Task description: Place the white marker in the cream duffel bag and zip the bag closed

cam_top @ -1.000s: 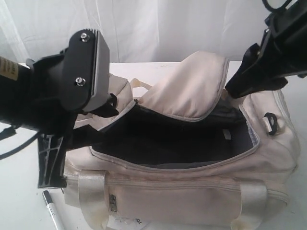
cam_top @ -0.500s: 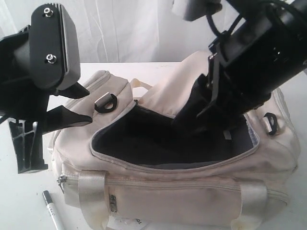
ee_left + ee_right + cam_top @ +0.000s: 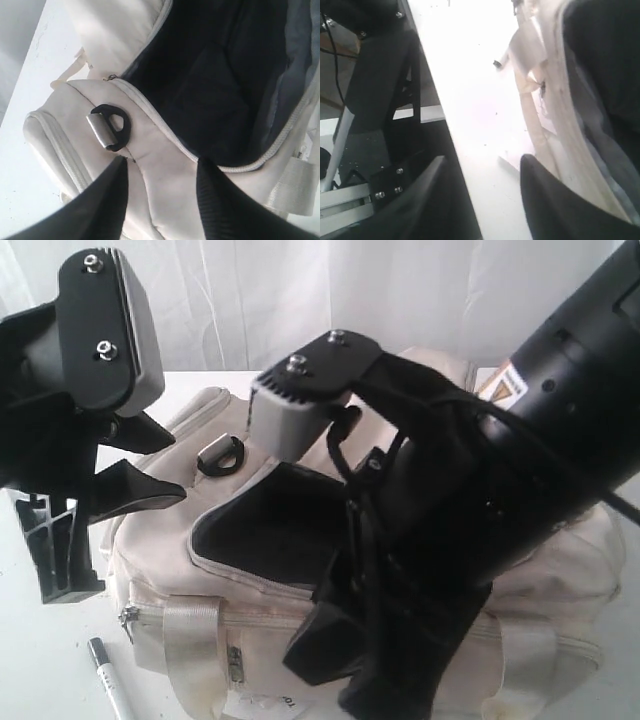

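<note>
Duffel bag (image 3: 190, 570) unzipped (dark lining (image 3: 265, 530)), white marker (image 3: 108, 685) outside — on table (image 3: 40, 660)

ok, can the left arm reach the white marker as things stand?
Likely yes: the white marker lies uncovered on the table by the front corner of the cream duffel bag, and the left end effector hangs open and empty above that end.

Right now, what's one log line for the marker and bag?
cream duffel bag: unzipped | white marker: on table, outside bag | left gripper: open, empty, over bag | right gripper: open, empty
</note>
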`<state>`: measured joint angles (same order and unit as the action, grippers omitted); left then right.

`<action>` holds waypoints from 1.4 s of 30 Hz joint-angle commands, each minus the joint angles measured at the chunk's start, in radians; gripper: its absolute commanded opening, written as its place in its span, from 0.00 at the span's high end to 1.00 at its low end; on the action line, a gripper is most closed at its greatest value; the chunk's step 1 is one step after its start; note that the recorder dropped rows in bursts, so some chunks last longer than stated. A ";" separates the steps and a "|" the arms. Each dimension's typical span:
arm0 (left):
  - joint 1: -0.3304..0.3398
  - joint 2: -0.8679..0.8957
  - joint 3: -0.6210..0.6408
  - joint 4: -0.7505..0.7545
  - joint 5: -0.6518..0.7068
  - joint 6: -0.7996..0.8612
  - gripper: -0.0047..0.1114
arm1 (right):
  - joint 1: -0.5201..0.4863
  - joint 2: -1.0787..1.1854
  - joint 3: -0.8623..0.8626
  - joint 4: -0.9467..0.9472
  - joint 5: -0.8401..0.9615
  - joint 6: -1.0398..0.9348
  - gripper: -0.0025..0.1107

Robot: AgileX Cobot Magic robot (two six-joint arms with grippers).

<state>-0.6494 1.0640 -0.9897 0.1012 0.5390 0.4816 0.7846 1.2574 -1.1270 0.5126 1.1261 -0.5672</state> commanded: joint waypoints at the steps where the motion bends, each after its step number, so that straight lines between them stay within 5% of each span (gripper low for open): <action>1: -0.001 -0.009 -0.001 0.040 0.024 -0.083 0.54 | 0.065 0.025 0.024 0.062 -0.031 -0.018 0.61; 9: -0.001 -0.028 -0.001 0.086 0.104 -0.155 0.54 | 0.112 0.079 0.024 -0.077 -0.065 0.005 0.61; 13: -0.001 -0.068 -0.001 0.086 0.244 -0.143 0.54 | 0.112 0.066 0.022 -0.307 -0.079 0.119 0.61; 17: -0.001 -0.128 -0.001 -0.009 0.397 -0.162 0.54 | 0.112 0.060 0.022 -0.330 -0.104 0.126 0.61; 21: -0.001 -0.144 0.019 -0.049 0.464 -0.439 0.54 | 0.112 0.060 0.022 -0.326 -0.158 0.128 0.61; 24: -0.001 -0.144 0.082 0.043 0.444 -0.747 0.54 | 0.112 0.060 0.022 -0.326 -0.185 0.136 0.61; 31: -0.001 -0.144 0.265 0.129 0.280 -1.170 0.46 | 0.112 0.060 0.022 -0.326 -0.207 0.152 0.61; 42: -0.001 -0.025 0.440 0.106 -0.009 -1.360 0.45 | 0.112 0.060 0.022 -0.334 -0.233 0.150 0.61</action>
<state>-0.6494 0.9886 -0.5851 0.2134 0.5993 -0.8310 0.8965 1.3261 -1.1067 0.1906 0.9047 -0.4186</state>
